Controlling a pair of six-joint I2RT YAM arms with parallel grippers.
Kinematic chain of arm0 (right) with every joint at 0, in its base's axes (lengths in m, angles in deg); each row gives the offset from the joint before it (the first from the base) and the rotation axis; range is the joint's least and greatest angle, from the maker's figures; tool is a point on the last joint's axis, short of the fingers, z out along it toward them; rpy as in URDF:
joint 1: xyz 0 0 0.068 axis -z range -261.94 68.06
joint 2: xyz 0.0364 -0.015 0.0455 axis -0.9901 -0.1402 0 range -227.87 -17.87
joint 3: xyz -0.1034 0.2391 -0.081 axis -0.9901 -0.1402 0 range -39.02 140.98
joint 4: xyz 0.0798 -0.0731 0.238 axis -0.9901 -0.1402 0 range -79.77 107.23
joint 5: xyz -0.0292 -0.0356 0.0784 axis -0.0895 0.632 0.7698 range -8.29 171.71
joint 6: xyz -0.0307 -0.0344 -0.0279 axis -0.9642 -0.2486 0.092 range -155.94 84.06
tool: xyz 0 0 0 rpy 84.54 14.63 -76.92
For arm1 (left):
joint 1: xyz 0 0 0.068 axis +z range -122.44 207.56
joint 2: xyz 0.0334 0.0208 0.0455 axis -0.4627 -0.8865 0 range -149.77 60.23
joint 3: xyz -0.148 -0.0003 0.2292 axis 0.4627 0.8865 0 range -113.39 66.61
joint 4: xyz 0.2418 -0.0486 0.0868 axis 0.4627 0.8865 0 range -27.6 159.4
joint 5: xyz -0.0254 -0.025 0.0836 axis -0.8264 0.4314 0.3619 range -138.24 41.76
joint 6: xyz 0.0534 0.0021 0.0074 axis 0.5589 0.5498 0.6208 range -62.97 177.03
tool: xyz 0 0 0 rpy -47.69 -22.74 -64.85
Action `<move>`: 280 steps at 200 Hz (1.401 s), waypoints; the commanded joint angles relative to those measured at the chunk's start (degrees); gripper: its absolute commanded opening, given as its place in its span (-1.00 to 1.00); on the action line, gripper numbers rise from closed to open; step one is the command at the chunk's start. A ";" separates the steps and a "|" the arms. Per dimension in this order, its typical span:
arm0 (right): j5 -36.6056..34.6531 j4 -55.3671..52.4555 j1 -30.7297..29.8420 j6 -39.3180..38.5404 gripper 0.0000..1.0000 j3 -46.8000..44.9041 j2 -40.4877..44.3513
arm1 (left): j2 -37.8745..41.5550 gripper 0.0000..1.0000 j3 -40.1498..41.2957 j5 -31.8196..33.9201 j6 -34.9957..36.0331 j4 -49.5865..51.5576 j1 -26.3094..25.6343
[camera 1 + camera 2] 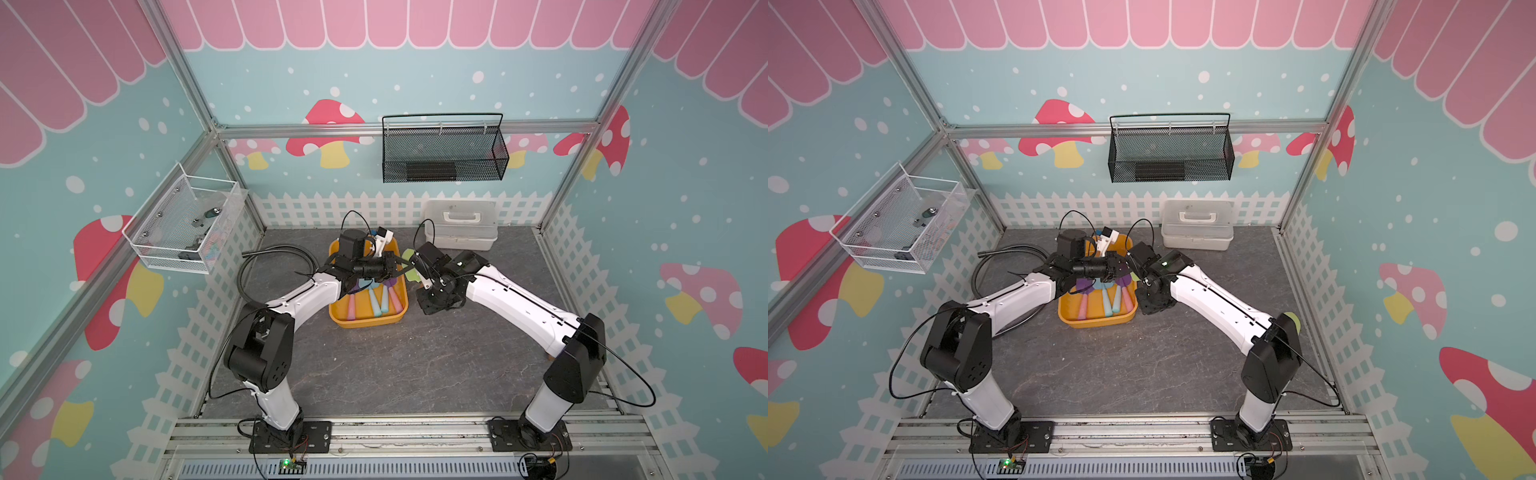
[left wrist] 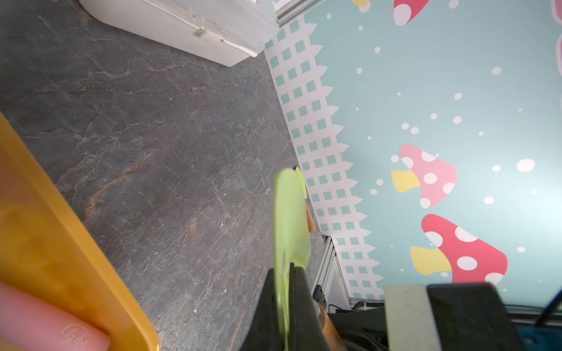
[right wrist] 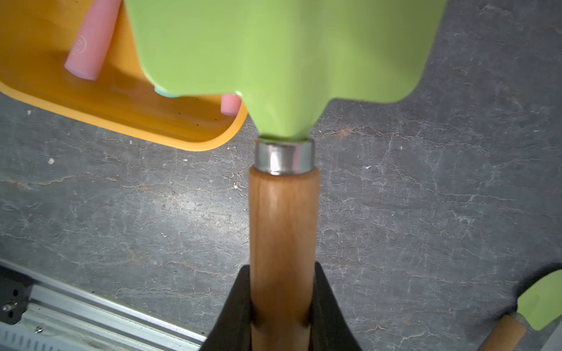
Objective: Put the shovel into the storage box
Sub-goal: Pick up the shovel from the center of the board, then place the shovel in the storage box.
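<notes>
The green shovel (image 3: 279, 60) is clamped by the right claw (image 3: 281, 273) at its handle and the left claw (image 2: 287, 276) at its blade, pointed left toward the storage box (image 1: 365, 322)

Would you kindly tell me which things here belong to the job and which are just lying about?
Job: shovel, gripped by the left end effector at the blade and the right end effector at the handle; storage box.
Lying about: white case, black basket, wire basket, hose.
</notes>
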 commanded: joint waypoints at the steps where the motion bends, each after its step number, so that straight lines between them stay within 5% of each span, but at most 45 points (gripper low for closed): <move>1: -3.43 -3.38 -1.22 -1.31 -1.00 2.72 -0.59 | -0.89 -1.00 -0.83 -0.16 3.98 -1.06 -0.50; 15: -4.76 -3.86 -1.75 -1.40 -0.99 3.25 -1.13 | -1.09 -1.00 -1.00 -0.34 3.83 -1.36 -1.95; 48: -5.81 -3.81 -2.07 -1.23 -0.44 4.56 -1.26 | -1.39 -1.00 -1.02 -0.52 3.71 -2.03 -2.26; 87: -4.68 -1.23 -2.07 -0.96 -0.14 4.98 2.67 | -1.92 -1.00 -2.70 -0.59 5.69 0.50 -1.64; 107: -3.39 -0.42 -2.02 -0.46 -0.10 4.62 5.80 | -2.73 -1.00 -4.40 -0.93 7.55 3.22 -1.04; 192: -8.60 -0.97 -0.61 4.05 0.17 -7.90 22.85 | -7.91 -1.00 -17.04 -2.05 25.93 30.31 17.66; 280: -9.56 -0.83 8.58 7.21 0.19 -23.70 33.32 | -17.15 -1.00 -20.22 -2.08 31.13 35.06 19.71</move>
